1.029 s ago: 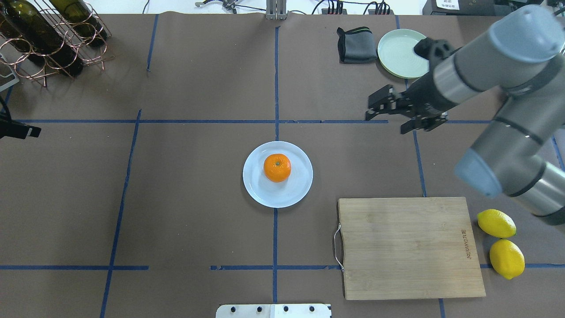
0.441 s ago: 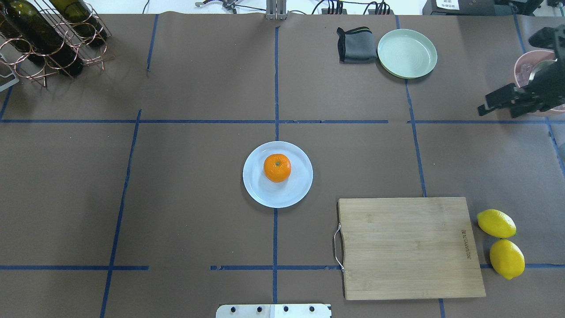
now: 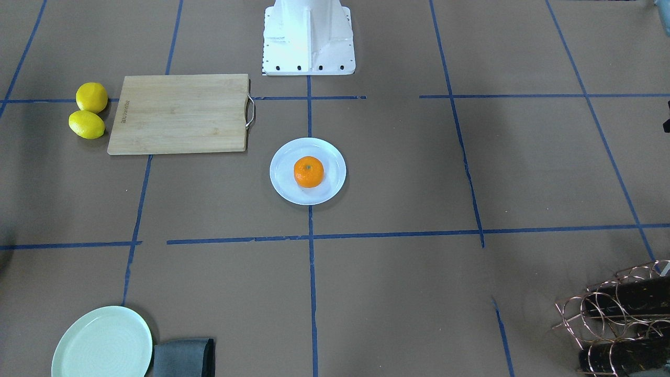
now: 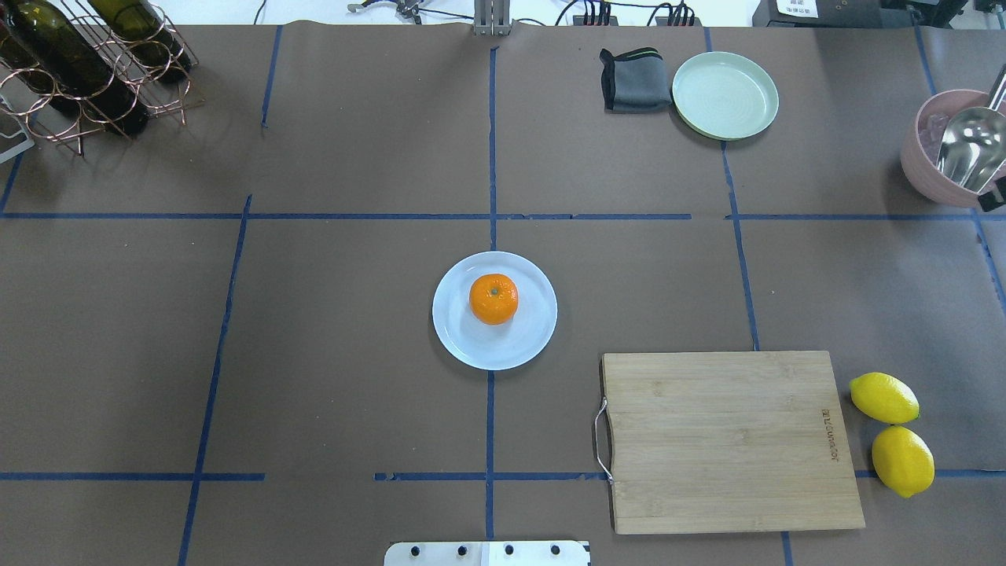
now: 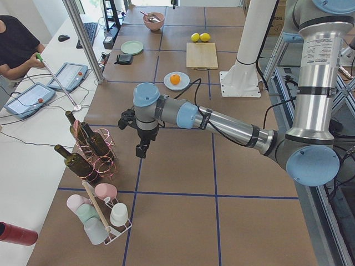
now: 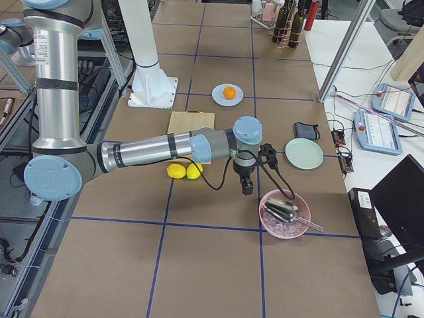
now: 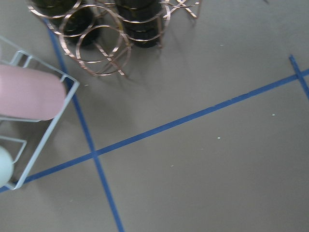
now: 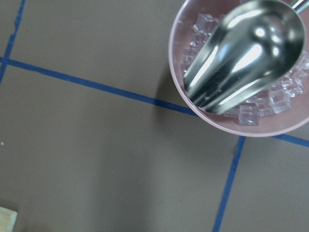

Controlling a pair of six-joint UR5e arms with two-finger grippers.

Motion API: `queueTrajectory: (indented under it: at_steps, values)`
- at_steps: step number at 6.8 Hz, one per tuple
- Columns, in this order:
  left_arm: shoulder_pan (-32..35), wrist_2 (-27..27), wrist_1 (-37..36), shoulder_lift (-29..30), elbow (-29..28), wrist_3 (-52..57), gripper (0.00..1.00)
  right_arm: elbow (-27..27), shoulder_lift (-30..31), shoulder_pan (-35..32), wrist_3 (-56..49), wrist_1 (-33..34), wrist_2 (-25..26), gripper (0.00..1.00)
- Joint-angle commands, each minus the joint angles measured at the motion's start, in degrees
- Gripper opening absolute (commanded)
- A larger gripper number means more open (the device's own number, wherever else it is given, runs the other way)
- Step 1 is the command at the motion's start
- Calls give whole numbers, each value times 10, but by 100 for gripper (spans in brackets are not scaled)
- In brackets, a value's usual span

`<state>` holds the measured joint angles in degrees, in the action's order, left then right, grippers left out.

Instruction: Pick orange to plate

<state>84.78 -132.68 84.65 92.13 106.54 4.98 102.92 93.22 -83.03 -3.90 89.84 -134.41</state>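
Overhead, orange (image 4: 493,299) on plate (image 4: 471,346), side-on, left arm (image 5: 222,119), right arm (image 6: 146,151)

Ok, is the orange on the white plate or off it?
On it. The orange sits near the middle of the white plate, with the plate's surface showing all round it in both the overhead and front-facing views.

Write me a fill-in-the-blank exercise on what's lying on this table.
The white plate holds one ____.
Beside the wooden cutting board lie ____ lemons.
The metal scoop rests on ice cubes in a pink ____.
The mint-green plate lies beside a folded grey ____.
Missing words: orange; two; bowl; cloth.
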Motion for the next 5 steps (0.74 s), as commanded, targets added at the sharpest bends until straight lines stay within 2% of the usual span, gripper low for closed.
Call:
queueTrajectory:
  at_steps: [1,2,3,5]
  values:
    - [6,-1,-12,-12,-10,7,100,1,21,-14,-46,17,-1,100]
    - [5,-43,-7,-15,-22,7,100,-3,14,-14,-46,26,-3,100]
    - [6,-63,-1,-35,-20,7,100,1,4,-14,-46,46,-4,100]
    - [6,-64,14,-36,-38,6,100,1,-11,-16,-46,81,-8,100]
